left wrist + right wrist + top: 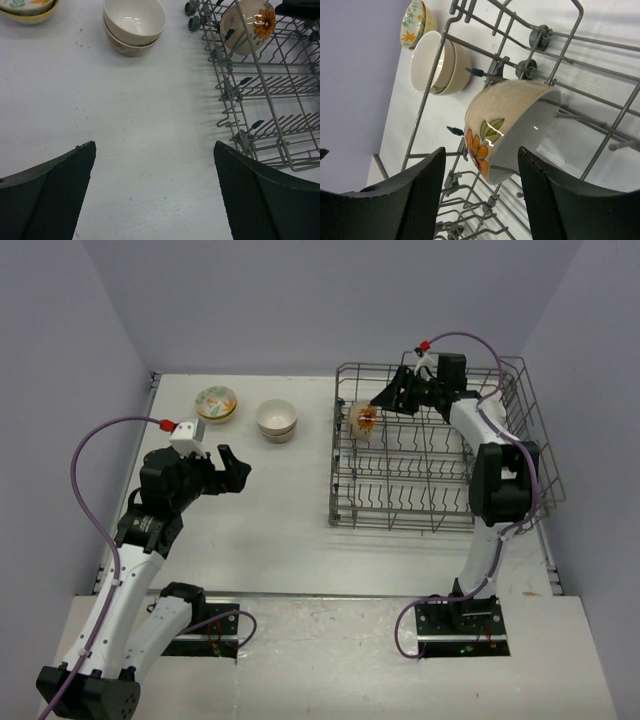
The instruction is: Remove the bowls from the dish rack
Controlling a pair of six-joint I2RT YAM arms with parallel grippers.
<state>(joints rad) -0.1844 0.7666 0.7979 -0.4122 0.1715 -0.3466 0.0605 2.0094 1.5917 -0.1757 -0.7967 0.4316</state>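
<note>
- Large grey wire dish rack [440, 512], right side of the white table [280, 540]: two pieces seen inside, one a white piece at the right, partly behind the right arm; the other tine rows look vacant.
- Cream ceramic bowl with orange flower [506, 125]: tipped on its side at the rack's far left corner, not yet out.
- White bowl stack [134, 22], plain glazed bowl nested in a cream one: on the table, left of the rack.
- Yellow floral bowl stack [215, 403]: on the table, further left.
- Right gripper [481, 155]: fingers spread either side of the flowered bowl, a gap showing on one side; not clamped.
- Left gripper [154, 150]: fully spread, holding nothing, over the table.
- Status, judged: nearly done; the flowered bowl and the white piece left.
</note>
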